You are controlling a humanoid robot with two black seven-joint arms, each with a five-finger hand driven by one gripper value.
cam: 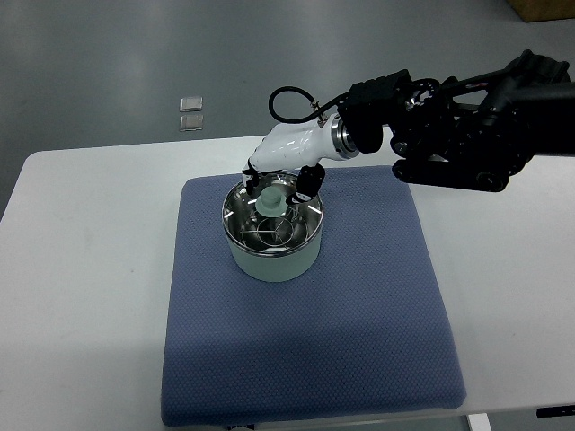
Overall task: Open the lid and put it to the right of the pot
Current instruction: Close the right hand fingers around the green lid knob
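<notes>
A pale green pot (pixel 272 260) stands on the blue mat (pixel 359 305), toward its back left. A glass lid (pixel 278 229) with a metal rim and a pale green knob (pixel 269 201) sits on the pot. My right hand (pixel 277 187), white with dark fingertips, reaches in from the right and hangs over the back of the lid. Its fingers (pixel 308 182) curl down on both sides of the knob but don't touch it. The lid lies flat on the pot's rim.
The mat lies on a white table (pixel 81 269). My dark right forearm (pixel 458 126) spans the table's back right. Two small clear packets (pixel 190 113) lie on the grey floor behind the table. A brown box corner (pixel 544 7) shows at the top right.
</notes>
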